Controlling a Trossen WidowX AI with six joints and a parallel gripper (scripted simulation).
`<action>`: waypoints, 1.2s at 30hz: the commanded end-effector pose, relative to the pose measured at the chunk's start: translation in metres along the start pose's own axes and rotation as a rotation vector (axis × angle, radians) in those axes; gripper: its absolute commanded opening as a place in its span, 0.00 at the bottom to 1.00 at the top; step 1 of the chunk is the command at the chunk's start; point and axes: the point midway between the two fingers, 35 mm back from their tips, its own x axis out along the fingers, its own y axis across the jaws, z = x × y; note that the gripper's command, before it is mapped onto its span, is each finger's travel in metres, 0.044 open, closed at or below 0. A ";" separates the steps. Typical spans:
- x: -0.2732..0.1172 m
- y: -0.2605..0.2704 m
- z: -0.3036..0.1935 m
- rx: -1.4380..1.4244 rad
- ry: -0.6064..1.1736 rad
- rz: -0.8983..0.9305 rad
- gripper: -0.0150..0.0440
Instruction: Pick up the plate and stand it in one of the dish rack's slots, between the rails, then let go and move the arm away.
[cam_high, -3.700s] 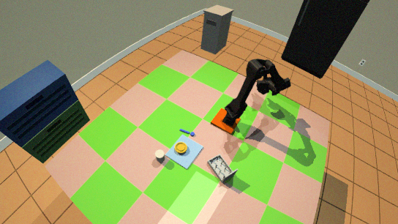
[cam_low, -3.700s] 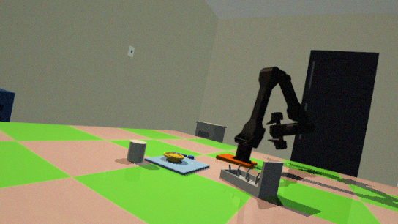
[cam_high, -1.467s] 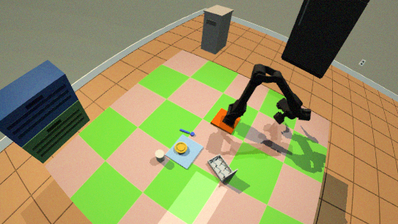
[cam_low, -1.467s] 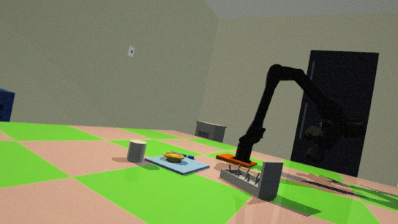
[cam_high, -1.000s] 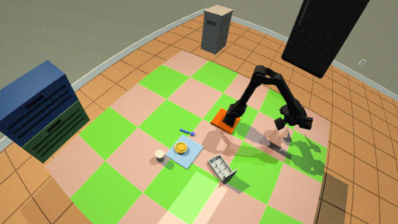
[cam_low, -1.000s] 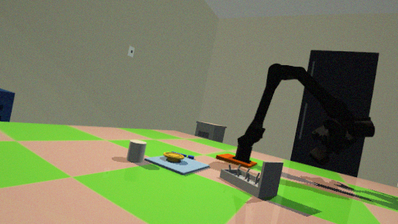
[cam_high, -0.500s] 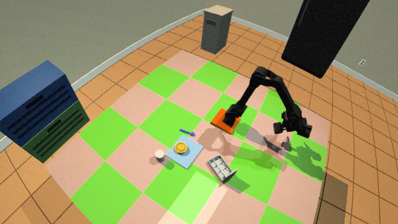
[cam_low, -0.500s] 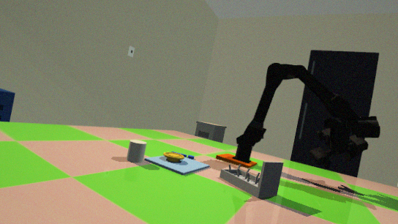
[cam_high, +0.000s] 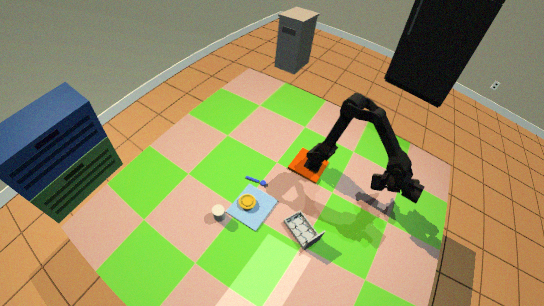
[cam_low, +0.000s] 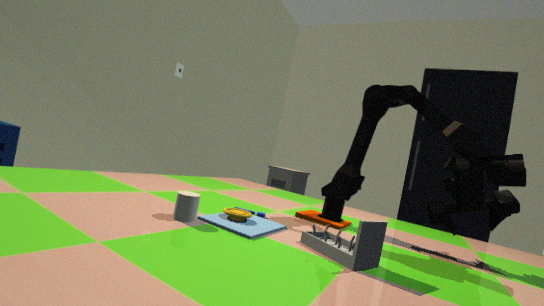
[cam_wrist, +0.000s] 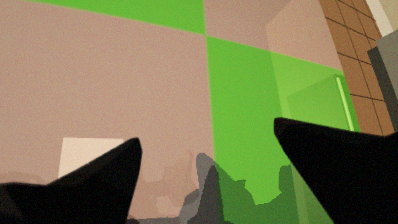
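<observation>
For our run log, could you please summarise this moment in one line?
end effector: open, empty | plate: flat on blue mat | dish rack: no plate in it

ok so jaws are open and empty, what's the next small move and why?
Probably swing the gripper across toward the plate on the blue mat. The jaws stand open on nothing, well off to the far side of the dish rack, and the wrist view shows only checkered floor, no plate.

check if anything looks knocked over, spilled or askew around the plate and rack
Nothing stands out. The yellow plate lies flat on the blue mat, the cup stands upright beside it, and the dish rack sits level, empty. The gripper hangs open, well off to the side.
</observation>
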 end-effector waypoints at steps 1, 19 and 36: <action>-0.009 0.001 -0.015 0.078 0.036 -0.011 0.93; -0.066 0.018 -0.088 0.464 0.200 -0.109 0.93; -0.142 0.069 -0.151 0.898 0.372 -0.248 0.93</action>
